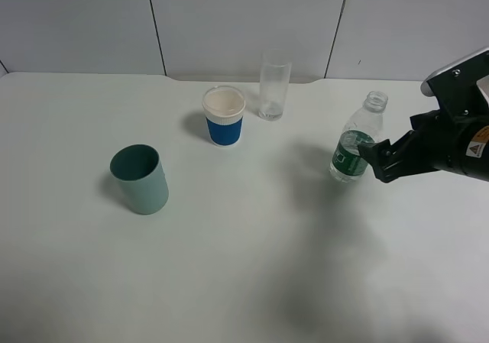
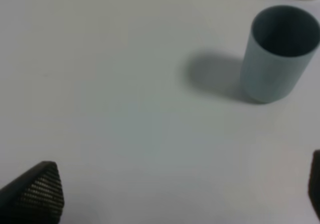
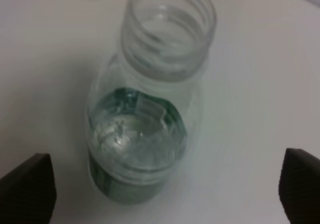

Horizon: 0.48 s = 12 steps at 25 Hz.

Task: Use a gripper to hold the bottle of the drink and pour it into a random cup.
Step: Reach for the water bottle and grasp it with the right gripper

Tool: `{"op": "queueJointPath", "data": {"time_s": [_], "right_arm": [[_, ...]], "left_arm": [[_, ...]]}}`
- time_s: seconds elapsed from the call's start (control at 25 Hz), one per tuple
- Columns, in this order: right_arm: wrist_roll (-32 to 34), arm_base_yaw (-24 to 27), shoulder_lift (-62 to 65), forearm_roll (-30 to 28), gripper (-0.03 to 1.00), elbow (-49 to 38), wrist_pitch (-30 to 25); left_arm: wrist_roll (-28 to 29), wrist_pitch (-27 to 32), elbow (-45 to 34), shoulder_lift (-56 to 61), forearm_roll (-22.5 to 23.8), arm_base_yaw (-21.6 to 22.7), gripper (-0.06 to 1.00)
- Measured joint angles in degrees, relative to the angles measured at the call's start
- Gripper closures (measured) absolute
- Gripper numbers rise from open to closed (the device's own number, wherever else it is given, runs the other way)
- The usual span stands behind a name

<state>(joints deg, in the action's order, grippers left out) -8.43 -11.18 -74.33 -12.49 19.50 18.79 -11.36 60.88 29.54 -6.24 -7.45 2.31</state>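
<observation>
Item one, the table (image 1: 244, 274): white and bare apart from four vessels. Item two, the bottle (image 1: 353, 153): you find it standing on the right side of the table, capless, green label round its lower body, with some clear liquid inside. Item three, the glass (image 1: 273, 85): clear, upright, at the far edge, well left of the bottle. Item four, the blue cup (image 1: 224, 116): white-rimmed, just left of the glass and slightly nearer. Item five, the teal cup (image 1: 140, 179): upright, open, alone on the left. Item six, the right gripper (image 1: 379, 163): level with the bottle's label and just to its right, jaws spread wide; its own wrist view shows the bottle between the two fingertips with a gap on either side, so nothing is gripped yet. Item seven, the left gripper (image 2: 175, 194): also spread wide, holding nothing, hovering near the teal cup. Step in hand, as you may judge it: the reach for the bottle, with the grasp not yet made. Next move calls for you to ease the right gripper a little further in so the labelled body sits squarely between the fingers, then close gently, since thin plastic will flex and an open neck will spill if squeezed or tipped early; only then lift and carry it left to a cup.
</observation>
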Motion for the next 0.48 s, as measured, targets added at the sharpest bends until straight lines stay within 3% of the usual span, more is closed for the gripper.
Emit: {"op": "queueJointPath", "data": {"time_s": [0.48], "right_arm": [[0.4, 0.5, -0.2, -0.6, 0.09, -0.1, 3.7]], "left_arm": [[0.0, 0.0, 0.0, 0.0, 0.0, 0.0, -0.05]]}}
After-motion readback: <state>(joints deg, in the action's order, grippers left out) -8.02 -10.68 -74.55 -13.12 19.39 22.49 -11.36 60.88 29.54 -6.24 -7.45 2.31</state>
